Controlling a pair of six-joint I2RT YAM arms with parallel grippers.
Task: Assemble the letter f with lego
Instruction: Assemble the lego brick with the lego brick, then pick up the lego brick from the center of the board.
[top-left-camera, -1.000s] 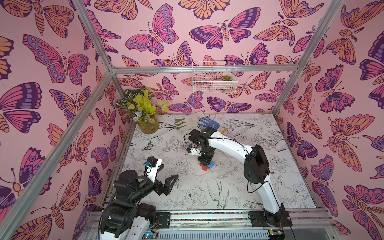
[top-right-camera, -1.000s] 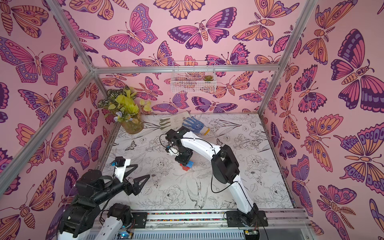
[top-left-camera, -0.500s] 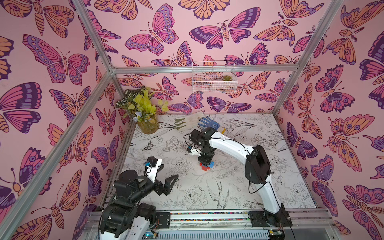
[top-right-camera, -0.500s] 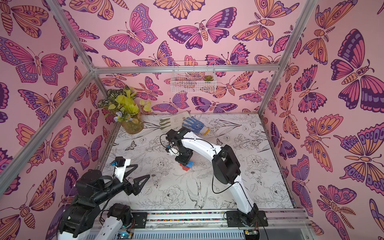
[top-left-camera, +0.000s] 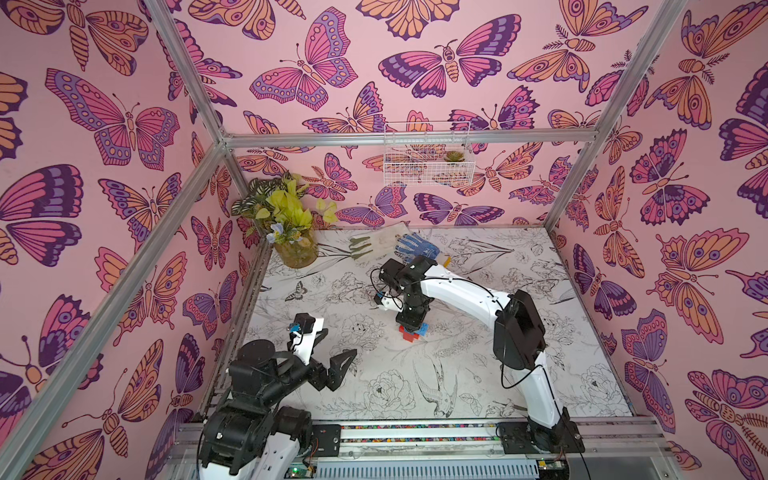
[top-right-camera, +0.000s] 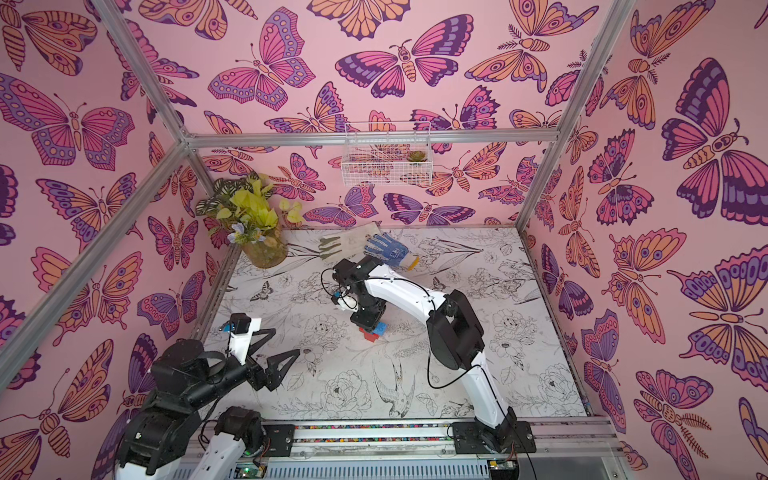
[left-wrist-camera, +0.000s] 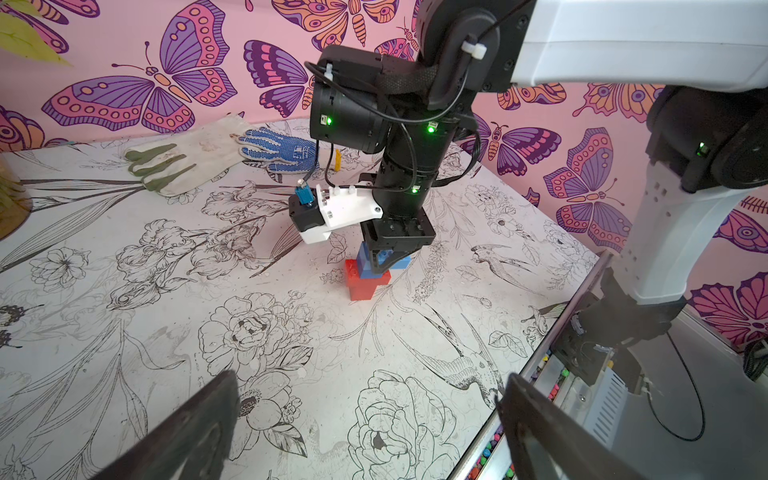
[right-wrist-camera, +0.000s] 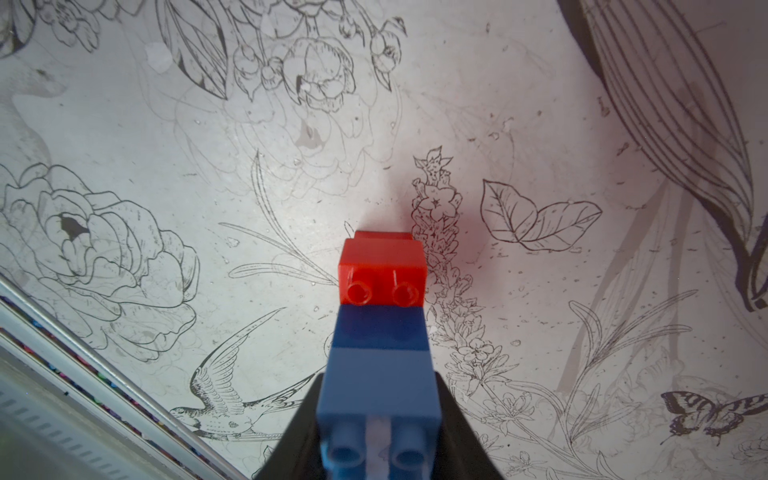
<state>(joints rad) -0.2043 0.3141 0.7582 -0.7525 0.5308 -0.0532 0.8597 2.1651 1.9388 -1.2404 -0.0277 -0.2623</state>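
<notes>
Right end effector (left-wrist-camera: 383, 259) clamps blue brick (right-wrist-camera: 380, 374) atop red bricks (right-wrist-camera: 382, 270) — left end effector (top-left-camera: 338, 344) spread wide, apart.

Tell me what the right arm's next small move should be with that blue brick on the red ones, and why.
Probably press the blue brick straight down a touch. The right gripper is shut on it, it sits atop the red bricks, and I cannot tell whether it is fully seated. The left gripper hangs open, well apart.
</notes>
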